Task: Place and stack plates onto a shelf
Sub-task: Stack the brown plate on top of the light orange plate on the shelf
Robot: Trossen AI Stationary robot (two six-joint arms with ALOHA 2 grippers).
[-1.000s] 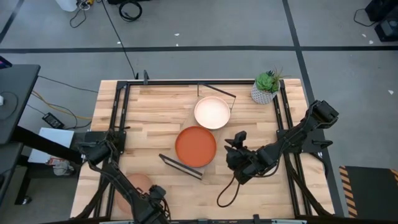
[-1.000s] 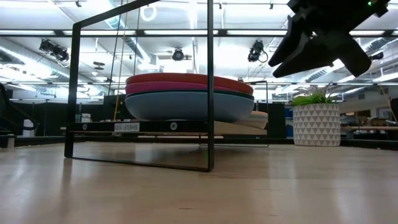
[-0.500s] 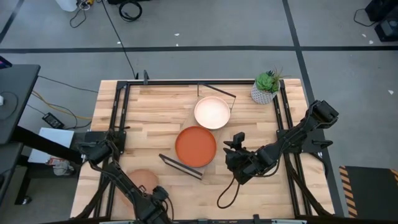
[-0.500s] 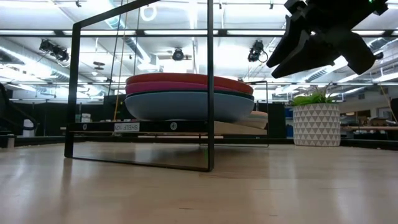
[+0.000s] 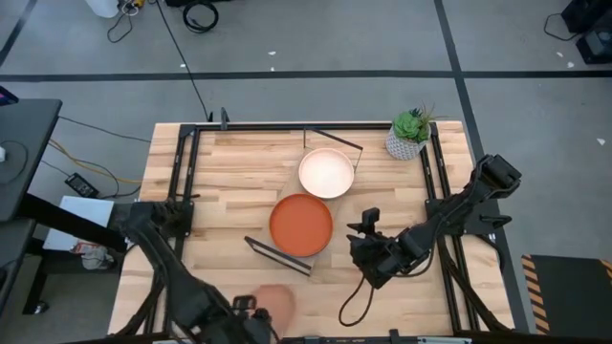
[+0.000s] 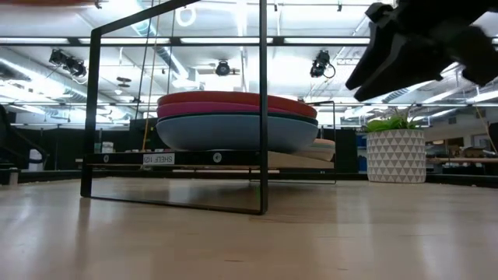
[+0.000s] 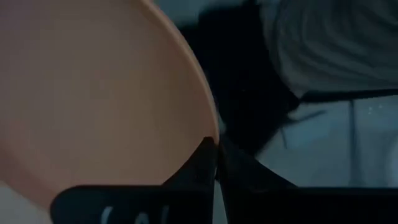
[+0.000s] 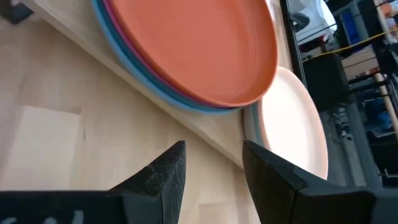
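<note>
Holding a tan plate [image 7: 93,99] by its rim, the left gripper [image 7: 216,163] sits at the near edge of the table [image 5: 229,167], its fingers pinched together on the plate's edge; from above the plate [image 5: 275,304] shows only as a blurred tan patch beside the arm, so its tilt cannot be told. Shelf [image 5: 342,205] runs on a diagonal across the table's middle, long axis from the near left toward the far right, where the potted plant [image 5: 409,134] stands well apart from it. Two stacks rest flat on the board. Nearer stack: orange plate [image 5: 301,224] on top, magenta plate [image 6: 233,110] under it, light blue plate [image 6: 229,131] at the bottom. Farther stack: cream plate [image 5: 327,172] uppermost, touching or just beside the orange one. A small white label [image 6: 158,159] on the shelf's front rail reads mirrored, roughly "SHELF" plus digits too small to tell. Right gripper [image 8: 214,174] hovers just off the shelf's near right side, fingers spread and grasping nothing; the orange stack lies just ahead of its fingertips, apart from them. The tan plate is well apart from the shelf, toward the near left.
</note>
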